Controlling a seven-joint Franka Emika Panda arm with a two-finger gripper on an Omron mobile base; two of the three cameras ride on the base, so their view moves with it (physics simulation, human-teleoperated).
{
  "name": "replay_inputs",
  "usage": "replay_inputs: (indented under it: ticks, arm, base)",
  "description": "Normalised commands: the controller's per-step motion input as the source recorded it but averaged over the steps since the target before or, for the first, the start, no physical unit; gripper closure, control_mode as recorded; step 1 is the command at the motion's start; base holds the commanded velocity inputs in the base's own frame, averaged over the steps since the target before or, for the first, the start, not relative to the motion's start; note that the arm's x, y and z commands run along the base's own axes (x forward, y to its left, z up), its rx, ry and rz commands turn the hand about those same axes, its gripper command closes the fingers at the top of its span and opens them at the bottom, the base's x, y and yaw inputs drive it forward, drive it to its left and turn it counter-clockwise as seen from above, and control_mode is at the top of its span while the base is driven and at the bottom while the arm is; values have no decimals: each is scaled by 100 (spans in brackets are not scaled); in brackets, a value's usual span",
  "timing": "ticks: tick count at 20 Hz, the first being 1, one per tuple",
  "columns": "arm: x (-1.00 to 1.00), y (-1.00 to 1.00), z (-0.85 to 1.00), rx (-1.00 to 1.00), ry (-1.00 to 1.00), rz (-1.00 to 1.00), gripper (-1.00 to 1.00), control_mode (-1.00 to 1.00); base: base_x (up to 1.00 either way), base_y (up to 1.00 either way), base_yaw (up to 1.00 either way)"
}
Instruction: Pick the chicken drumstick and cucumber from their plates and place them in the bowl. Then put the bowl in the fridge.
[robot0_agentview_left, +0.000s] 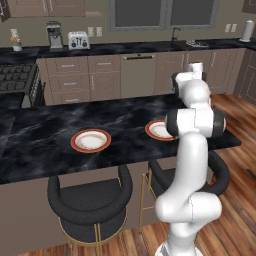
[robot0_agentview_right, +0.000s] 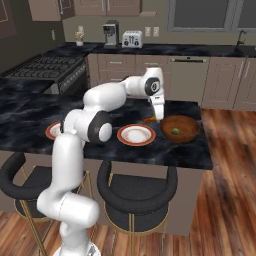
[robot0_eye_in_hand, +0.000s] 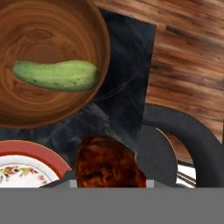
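My gripper (robot0_agentview_right: 158, 118) hangs just above the counter between the right plate (robot0_agentview_right: 136, 134) and the bowl (robot0_agentview_right: 181, 128), shut on the chicken drumstick (robot0_agentview_right: 150, 120). In the hand view the brown drumstick (robot0_eye_in_hand: 109, 164) sits right at the fingers and hides their tips. It is beside the bowl's rim (robot0_eye_in_hand: 101, 65), not over the bowl. The green cucumber (robot0_eye_in_hand: 57, 75) lies inside the wooden bowl, also visible as a small green spot (robot0_agentview_right: 175, 131). Both orange-rimmed plates (robot0_agentview_left: 90, 140) (robot0_agentview_left: 159, 130) are bare; the second plate (robot0_agentview_right: 52, 131) lies at the left. The fridge is out of view.
Two black round stools (robot0_agentview_right: 136, 197) (robot0_agentview_right: 12, 172) stand under the island's near edge, and one stool (robot0_eye_in_hand: 183, 140) shows below the hand. The counter edge (robot0_eye_in_hand: 151, 61) drops to wooden floor just right of the bowl. A stove (robot0_agentview_right: 42, 67), toaster (robot0_agentview_right: 132, 39) and coffee machine (robot0_agentview_right: 110, 33) line the back.
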Motion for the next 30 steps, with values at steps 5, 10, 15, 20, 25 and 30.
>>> replay_inputs:
  ticks: [5, 10, 15, 20, 25, 30]
  arm:
    - [35, -59, 0, 13, 0, -5, 100, -100]
    - [31, -32, -23, 6, -11, -1, 100, -100]
    - [29, -13, -29, 0, -21, 0, 100, -100]
    - [18, 1, -42, -12, -30, 0, 100, -100]
    - [10, 0, -47, -21, -22, 0, 100, -100]
    - [1, 2, -57, -22, -6, 0, 100, -100]
  base:
    - [0, 0, 0]
    - [0, 0, 0]
    - [0, 0, 0]
    - [0, 0, 0]
    - [0, 0, 0]
    - [0, 0, 0]
